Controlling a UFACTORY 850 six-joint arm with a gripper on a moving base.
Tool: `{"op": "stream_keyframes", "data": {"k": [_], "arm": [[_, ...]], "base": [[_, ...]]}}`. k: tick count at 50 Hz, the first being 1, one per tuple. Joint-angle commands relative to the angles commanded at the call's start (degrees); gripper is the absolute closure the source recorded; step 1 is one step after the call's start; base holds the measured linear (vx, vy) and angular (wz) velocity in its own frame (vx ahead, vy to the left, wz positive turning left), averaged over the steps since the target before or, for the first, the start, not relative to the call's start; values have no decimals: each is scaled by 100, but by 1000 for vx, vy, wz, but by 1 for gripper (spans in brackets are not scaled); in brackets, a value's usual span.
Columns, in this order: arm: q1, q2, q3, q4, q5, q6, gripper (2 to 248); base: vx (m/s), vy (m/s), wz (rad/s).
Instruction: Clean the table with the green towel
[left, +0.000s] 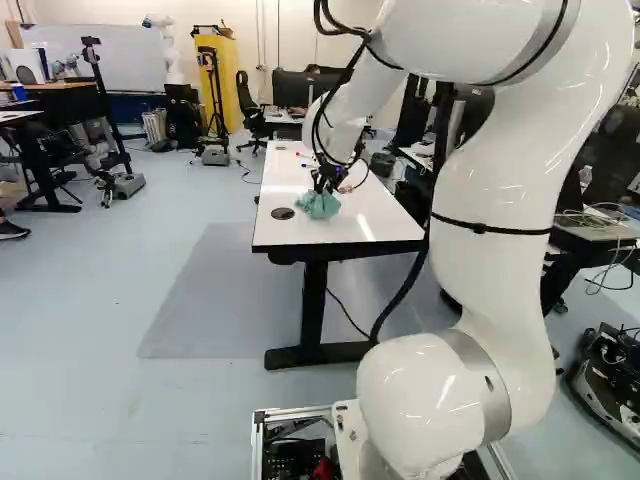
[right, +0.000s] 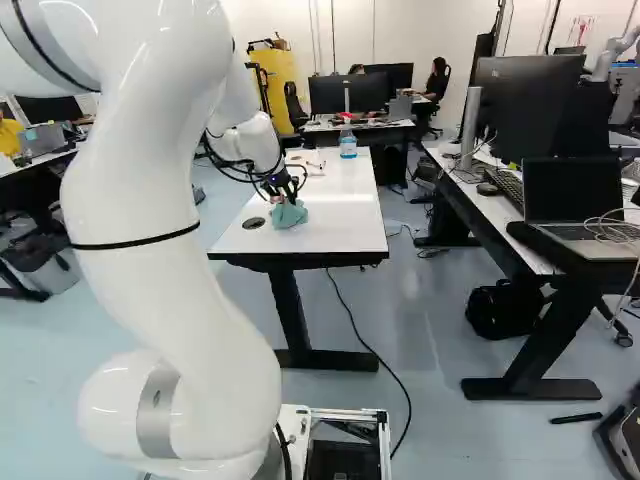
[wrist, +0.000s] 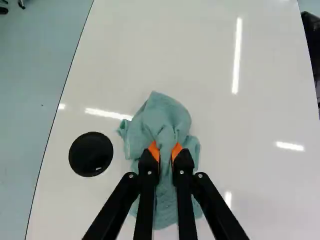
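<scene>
Arm (left: 495, 190) arched up and over, wrist low beside the black disc (wrist: 91, 154). Claw (left: 322, 187) pointed down, pads (wrist: 154, 150) pinching the green towel (wrist: 167, 116), which lay bunched on the bench (wrist: 200, 60) just beside the disc.

pale blue floor (left: 90, 290), cream wall (right: 353, 35), whiteboard (left: 105, 65), yellow cabinet (left: 230, 65), black office chair (left: 245, 97), monitors (right: 330, 95) on a desk (right: 322, 127)

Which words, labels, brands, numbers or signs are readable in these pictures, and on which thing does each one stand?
No text can be read in any view.
Bottle on the table: any print is too small.
Red marks at the far back: too small and blurred.
Green towel and round black disc: none visible.
</scene>
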Motion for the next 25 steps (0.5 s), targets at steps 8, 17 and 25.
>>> {"op": "stream_keyframes", "data": {"k": [8, 17, 25], "arm": [[3, 171, 77, 0, -357, 0, 204], [10, 435, 241, 0, -780, 0, 204], [18, 695, 406, 0, -1130, 0, 204]], "base": [[0, 0, 0], [0, 0, 0], [0, 0, 0]]}}
